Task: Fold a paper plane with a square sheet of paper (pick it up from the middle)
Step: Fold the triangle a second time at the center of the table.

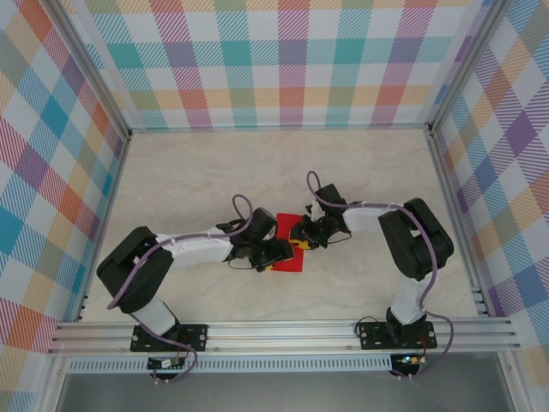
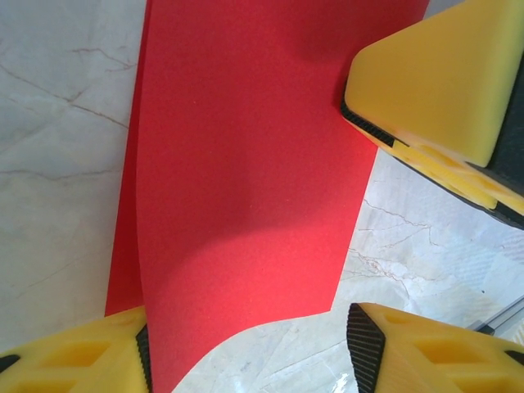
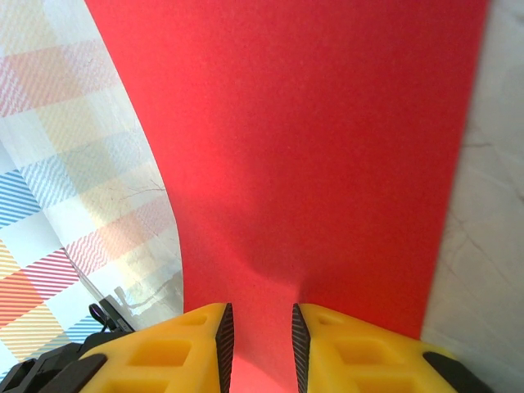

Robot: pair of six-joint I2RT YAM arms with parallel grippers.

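Square sheet of paper (image 3: 286, 147): right hand (image 3: 259, 340) part open over it, not grasping yet; left hand (image 2: 246, 356) released, straddling; match edges before creasing

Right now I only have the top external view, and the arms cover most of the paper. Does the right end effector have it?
Observer: Its wrist view shows the right end effector part open over the square sheet of paper, not pinching it yet.
Operator: And the left?
Observer: The left end effector is open, straddling the sheet's curled near edge.
Operator: Is the sheet flat?
Observer: No, it curves up off the table.
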